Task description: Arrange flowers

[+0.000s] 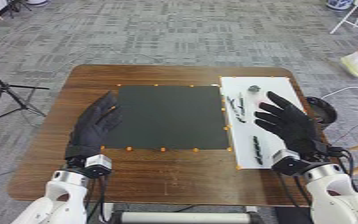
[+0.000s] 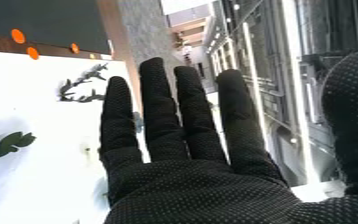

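From where I stand, I see a brown wooden table [image 1: 158,186] with a dark grey square mat [image 1: 167,117] on it, small orange markers [image 1: 163,149] dotted along its edges. Just beside the mat, on the robot's right, is a long white sheet [image 1: 275,85], and the makings of the arrangement lie on that. Near its far end there's a small, roundish grey-green piece [image 1: 254,89]; closer in, dark slender sprigs [image 1: 240,110] lie near the side facing the mat, and another long dark sprig [image 1: 257,150] lies toward the near end.

The robot's right hand [image 1: 286,125], in its black fabric glove, is above the outer side of the sheet. It's wide open, the fingers straight and the thumb spread well away, and it has hold of nothing. The left hand [image 1: 92,125], gloved the same way, is at the mat's left edge, also open and empty, its fingers extended toward the far side of the table.

In the right wrist view, rounded green leaves [image 2: 7,145] lie on the white surface, and a grey-green leafy sprig [image 2: 82,86] lies nearer the mat.
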Robot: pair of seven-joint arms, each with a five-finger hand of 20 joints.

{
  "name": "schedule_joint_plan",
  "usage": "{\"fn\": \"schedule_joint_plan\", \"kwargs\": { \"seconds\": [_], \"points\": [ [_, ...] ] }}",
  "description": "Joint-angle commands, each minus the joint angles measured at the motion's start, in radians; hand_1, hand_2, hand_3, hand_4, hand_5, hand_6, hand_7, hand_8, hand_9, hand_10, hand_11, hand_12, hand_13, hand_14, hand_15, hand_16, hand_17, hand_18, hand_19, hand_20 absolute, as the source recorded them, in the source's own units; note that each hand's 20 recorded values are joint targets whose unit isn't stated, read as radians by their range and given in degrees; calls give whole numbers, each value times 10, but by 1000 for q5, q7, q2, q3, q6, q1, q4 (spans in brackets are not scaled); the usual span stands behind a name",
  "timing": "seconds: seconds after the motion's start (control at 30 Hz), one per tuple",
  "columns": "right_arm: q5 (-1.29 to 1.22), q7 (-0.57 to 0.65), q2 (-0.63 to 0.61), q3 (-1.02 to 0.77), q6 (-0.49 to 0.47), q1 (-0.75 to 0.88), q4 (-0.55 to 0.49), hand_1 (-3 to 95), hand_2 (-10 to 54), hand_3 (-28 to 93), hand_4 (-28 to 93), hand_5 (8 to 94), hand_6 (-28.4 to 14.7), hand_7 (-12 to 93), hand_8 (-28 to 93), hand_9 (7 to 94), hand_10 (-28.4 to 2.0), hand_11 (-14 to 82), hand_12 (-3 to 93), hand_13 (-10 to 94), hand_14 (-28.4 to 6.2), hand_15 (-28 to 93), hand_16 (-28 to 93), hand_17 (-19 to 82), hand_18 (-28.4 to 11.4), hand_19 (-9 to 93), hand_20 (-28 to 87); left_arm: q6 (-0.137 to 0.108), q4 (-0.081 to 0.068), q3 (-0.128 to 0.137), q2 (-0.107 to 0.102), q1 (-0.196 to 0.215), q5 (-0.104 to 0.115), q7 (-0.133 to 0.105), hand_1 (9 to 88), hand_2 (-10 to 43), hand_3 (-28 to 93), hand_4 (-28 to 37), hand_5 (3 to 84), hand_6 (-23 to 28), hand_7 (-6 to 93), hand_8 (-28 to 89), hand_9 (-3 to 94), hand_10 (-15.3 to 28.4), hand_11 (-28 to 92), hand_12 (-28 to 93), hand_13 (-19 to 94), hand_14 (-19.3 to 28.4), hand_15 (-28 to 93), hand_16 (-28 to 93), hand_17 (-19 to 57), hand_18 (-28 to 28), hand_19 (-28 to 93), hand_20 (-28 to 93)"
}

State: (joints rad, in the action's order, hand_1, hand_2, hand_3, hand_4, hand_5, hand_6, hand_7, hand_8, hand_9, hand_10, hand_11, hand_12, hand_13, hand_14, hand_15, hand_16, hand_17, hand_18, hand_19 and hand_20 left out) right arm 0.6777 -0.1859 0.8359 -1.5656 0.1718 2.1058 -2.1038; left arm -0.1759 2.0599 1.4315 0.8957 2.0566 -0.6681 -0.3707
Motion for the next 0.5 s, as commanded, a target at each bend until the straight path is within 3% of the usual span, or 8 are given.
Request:
{"fn": "schedule_joint_plan", "kwargs": {
  "seconds": [0.03, 0.1, 0.13, 0.17, 0.23, 0.27, 0.37, 0.5],
  "points": [
    [182, 88, -56, 15, 106, -42, -16, 205, -71, 788, -279, 347, -45, 176, -103, 393, -145, 157, 214, 318, -121, 309, 233, 69, -213, 511, 265, 0, 4, 6, -2, -8, 5, -2, 291, -27, 641, -240, 284, 28, 165, -76, 208, 113, 194, 197, 169, 132, 228, 69, -99, 190, 377, 113],
    [409, 223, -103, 49, 243, -84, -40, 213, -88, 778, -282, 379, -50, 198, -113, 426, -150, 227, 226, 349, -127, 438, 198, 102, -215, 582, 304, 3, 4, 6, -2, -10, 5, -3, 291, -27, 640, -240, 284, 28, 165, -75, 208, 112, 195, 197, 169, 132, 227, 68, -99, 190, 377, 113],
    [532, 274, -129, 68, 277, -106, -42, 231, -93, 756, -282, 447, -51, 254, -128, 491, -147, 342, 251, 414, -135, 596, 193, 162, -207, 679, 352, 4, 5, 7, -3, -9, 4, -3, 291, -26, 640, -240, 283, 29, 165, -75, 207, 113, 195, 197, 168, 132, 228, 69, -100, 190, 377, 113],
    [633, 336, -155, 77, 283, -126, -48, 241, -94, 750, -282, 473, -48, 281, -131, 520, -144, 392, 264, 441, -136, 653, 199, 186, -205, 720, 370, 5, 6, 10, -4, -7, 4, -2, 291, -27, 640, -240, 283, 29, 165, -75, 207, 113, 195, 197, 169, 132, 229, 69, -99, 191, 377, 113],
    [814, 472, -204, 95, 248, -171, -68, 285, -95, 727, -282, 554, -30, 362, -149, 593, -134, 482, 287, 522, -134, 739, 232, 247, -193, 802, 407, 0, 10, 16, -5, 1, 5, -3, 291, -26, 640, -240, 282, 29, 165, -75, 207, 112, 195, 198, 168, 133, 229, 69, -100, 190, 378, 114],
    [925, 540, -231, 133, 268, -204, -74, 305, -95, 716, -282, 581, -21, 387, -150, 625, -130, 502, 294, 557, -130, 756, 243, 273, -194, 833, 420, -1, 11, 18, -7, 3, 4, -2, 292, -27, 640, -240, 283, 29, 165, -74, 208, 113, 195, 197, 168, 133, 229, 69, -99, 191, 378, 114],
    [1268, 694, -316, 207, 177, -261, -91, 377, -95, 660, -282, 690, 4, 463, -166, 731, -123, 546, 320, 662, -113, 785, 294, 360, -197, 919, 462, -3, 15, 26, -10, 13, 4, -2, 291, -26, 640, -240, 284, 28, 165, -74, 208, 113, 194, 197, 170, 133, 232, 70, -99, 191, 378, 114],
    [1336, 754, -390, 260, 43, -306, -122, 487, -95, 468, -283, 770, 13, 515, -165, 811, -110, 582, 350, 733, -105, 817, 334, 418, -204, 932, 570, -4, 16, 29, -17, 13, 5, -2, 291, -27, 641, -239, 284, 28, 165, -75, 208, 112, 194, 197, 171, 134, 232, 68, -99, 191, 378, 114]
  ]
}}
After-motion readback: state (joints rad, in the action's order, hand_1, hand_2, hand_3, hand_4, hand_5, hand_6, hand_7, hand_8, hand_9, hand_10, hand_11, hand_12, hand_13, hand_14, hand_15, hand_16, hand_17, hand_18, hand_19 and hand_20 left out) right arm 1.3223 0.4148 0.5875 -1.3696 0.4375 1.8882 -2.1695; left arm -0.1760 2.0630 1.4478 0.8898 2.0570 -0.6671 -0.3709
